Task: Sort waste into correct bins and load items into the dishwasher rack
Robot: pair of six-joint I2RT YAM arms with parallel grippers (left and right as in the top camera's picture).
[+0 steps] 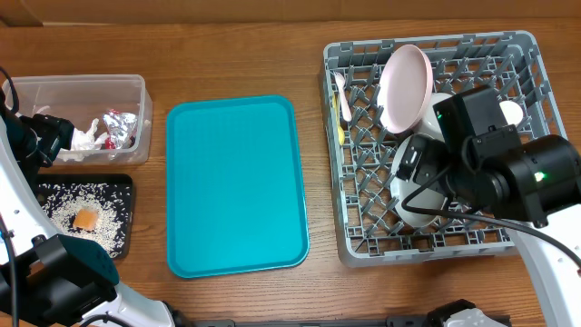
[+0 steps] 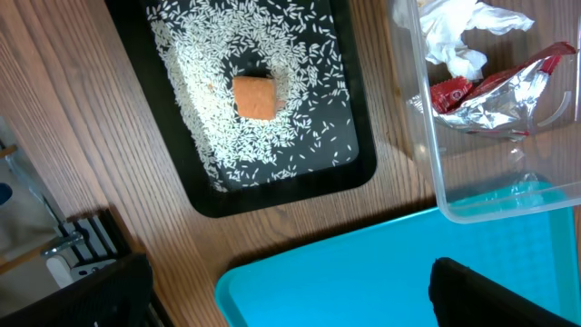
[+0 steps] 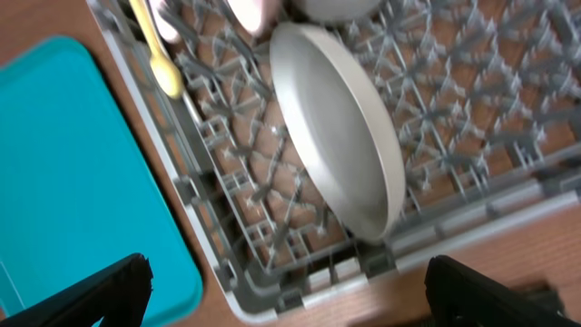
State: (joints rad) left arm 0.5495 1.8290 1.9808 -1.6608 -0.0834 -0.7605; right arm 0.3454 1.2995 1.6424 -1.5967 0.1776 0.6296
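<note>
- The left gripper has its dark fingers spread as wide as they go, at the bottom corners of the left wrist view, and grips nothing. Under it lie a rounded corner of the smooth teal tray and the bare wood-grain desk.
- The black tray, shallow and rectangular with rounded corners, fills the upper middle of that view. Loose white rice is scattered over its matte floor, and a small orange cube with softened edges sits among the grains.
- The clear tub, of thin glossy plastic, stands just right of the black tray, at the upper right of the frame. Inside it, a crumpled white napkin and crinkled red-and-silver foil wrappers lie side by side.
- The right gripper is likewise fully spread and empty. Its fingers show at the lower corners of the right wrist view, over the rim of the dishwasher rack.
- The dishwasher rack, a grey plastic grid crate with upright pegs, takes up the right half of the overhead view.
- A smooth round grey-green plate stands tilted on edge between the pegs.
- A pale pink plate leans on edge near the top of the dishwasher rack.
- Pale yellow cutlery lies along its left side.
- A small white cup peeks out to the right of the arm.
</note>
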